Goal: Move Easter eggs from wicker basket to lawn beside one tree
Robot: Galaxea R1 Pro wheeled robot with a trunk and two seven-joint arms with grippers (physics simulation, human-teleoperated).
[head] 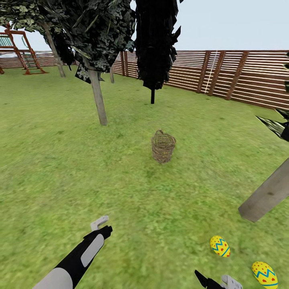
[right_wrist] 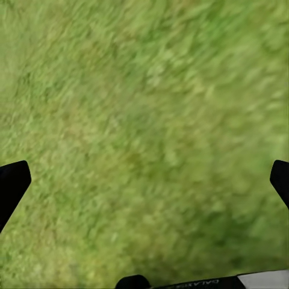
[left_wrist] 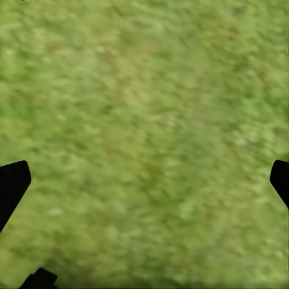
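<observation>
- Two Easter eggs lie on the lawn (head: pixel 60 160) near the base of a pale trunk (head: pixel 267 194) at the right side of the head view: one egg (head: pixel 220 246) closer to the middle, the other egg (head: pixel 264 274) at the lower right corner.
- The wicker basket (head: pixel 163 147) stands upright on the grass further ahead, well apart from both eggs. Its inside is hidden from this angle, so I cannot tell if the third egg is in it; I judge it probably is.
- Risk: the basket is beyond the reach of both arms, so the base must drive forward. If it rolls too close, it could push the light basket over and the egg could roll away.
- Risk: another tree (head: pixel 98 98) with a pale trunk stands nearer to the basket. If the last egg is put there, the three eggs will not be by the same tree.
- Risk: when turning, the right arm or the base may hit the two eggs, which lie just beside the right gripper (head: pixel 218 282).
- The left gripper (head: pixel 102 225) hangs over bare grass. In the left wrist view its jaws stand wide apart, holding and touching nothing.
- The right jaws are also spread wide in the right wrist view, with grass between them and nothing held.
</observation>
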